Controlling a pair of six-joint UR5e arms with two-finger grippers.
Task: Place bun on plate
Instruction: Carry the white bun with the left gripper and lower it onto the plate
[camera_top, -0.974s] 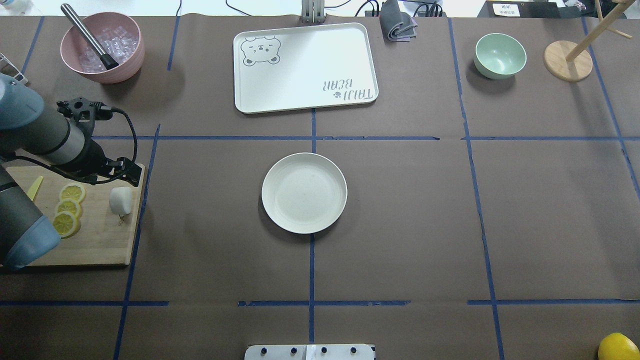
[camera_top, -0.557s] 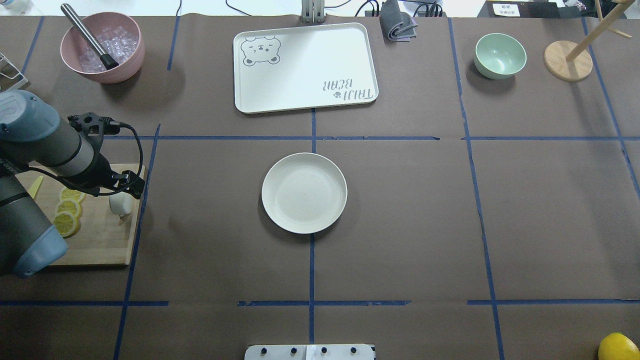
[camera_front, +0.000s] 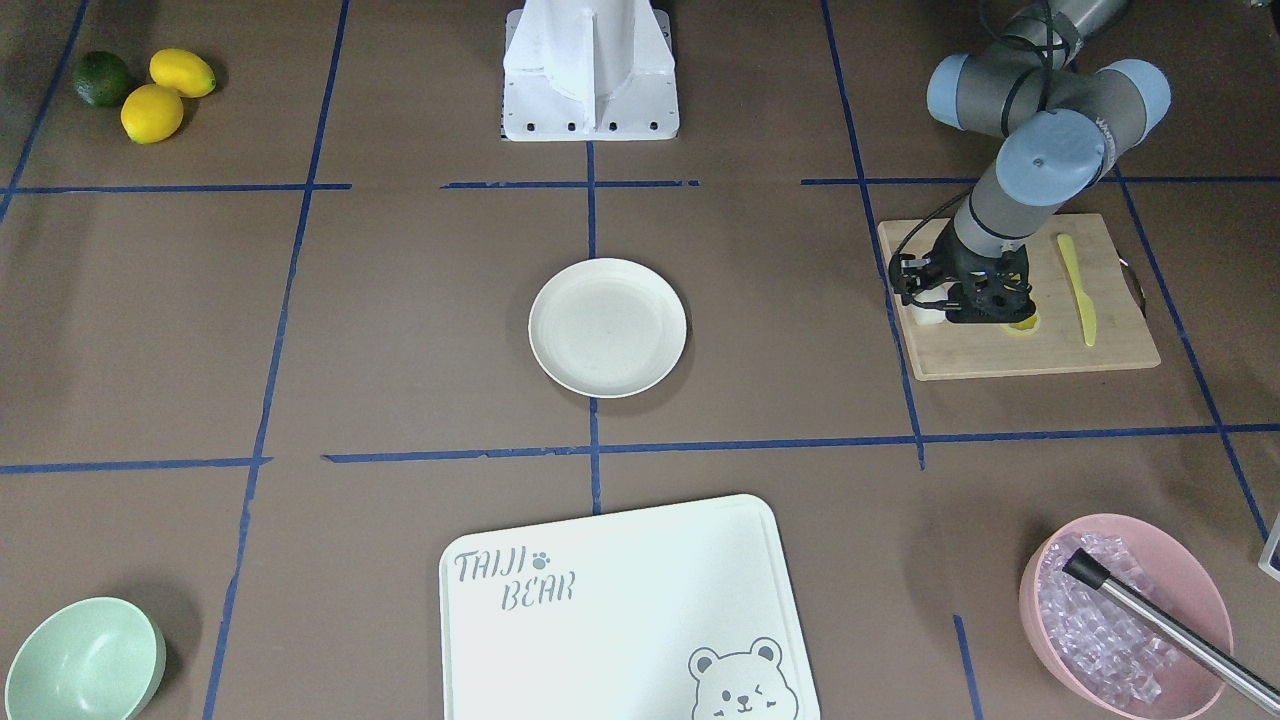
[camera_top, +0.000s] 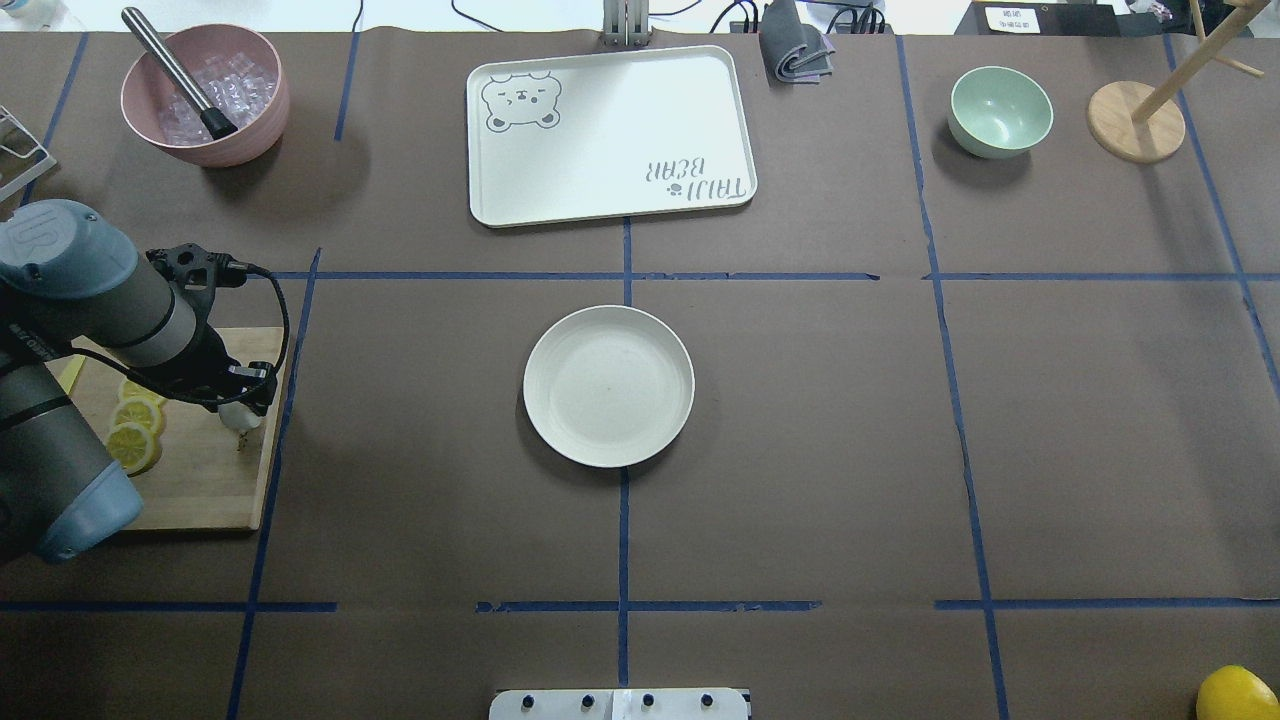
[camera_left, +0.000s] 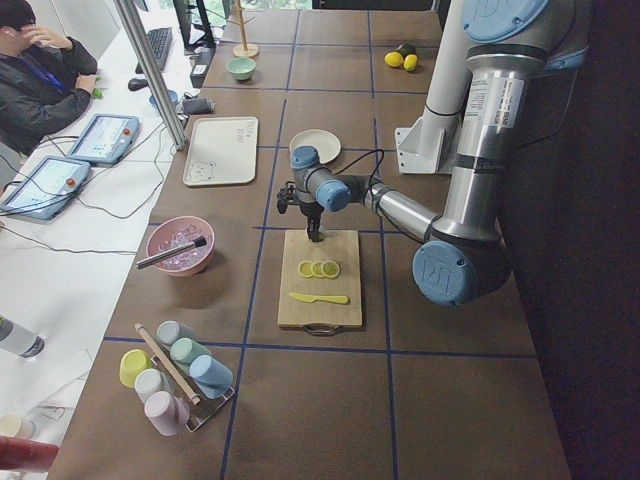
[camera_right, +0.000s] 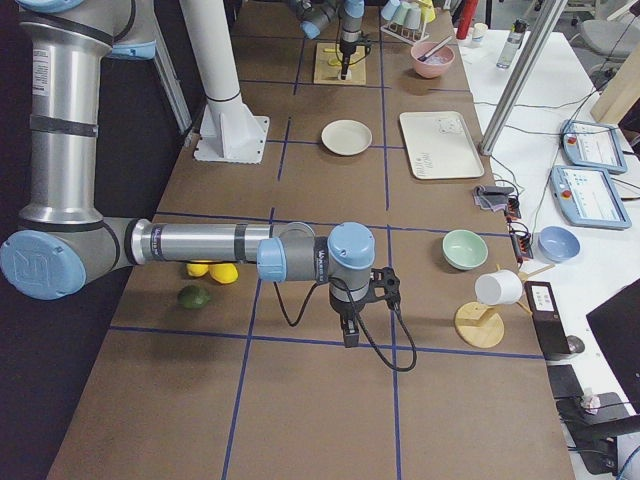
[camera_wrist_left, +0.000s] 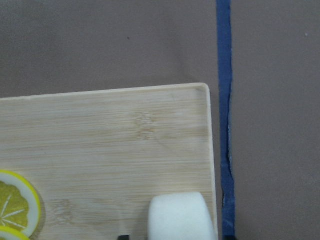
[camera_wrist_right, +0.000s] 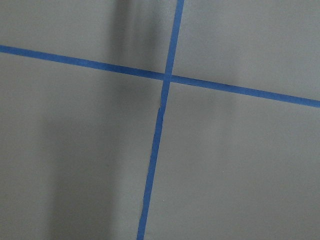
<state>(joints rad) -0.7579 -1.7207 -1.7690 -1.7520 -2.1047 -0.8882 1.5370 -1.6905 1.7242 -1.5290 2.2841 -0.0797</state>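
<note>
The bun (camera_wrist_left: 180, 216) is a small white lump at the right edge of the wooden cutting board (camera_top: 200, 480), mostly covered from overhead, where only its near end (camera_top: 240, 417) shows. My left gripper (camera_top: 246, 398) hangs straight over it, open, with a dark fingertip showing on each side of the bun at the bottom of the left wrist view. From the front, the bun (camera_front: 926, 312) peeks out beside the gripper (camera_front: 950, 305). The plate (camera_top: 608, 386) lies bare at the table's middle. My right gripper (camera_right: 349, 338) points down at bare table, and I cannot tell its state.
Lemon slices (camera_top: 132, 445) and a yellow knife (camera_front: 1075, 290) share the board. A pink bowl (camera_top: 250, 140) of ice with a metal rod, a white bear board (camera_top: 610, 135) and a green bowl (camera_top: 1000, 110) stand along the far side. A lemon (camera_top: 1237, 693) lies near right.
My left arm has swung toward the robot's side and come down over the bun, which showed whole a second ago and is now mostly covered. The bun and plate have not moved.
</note>
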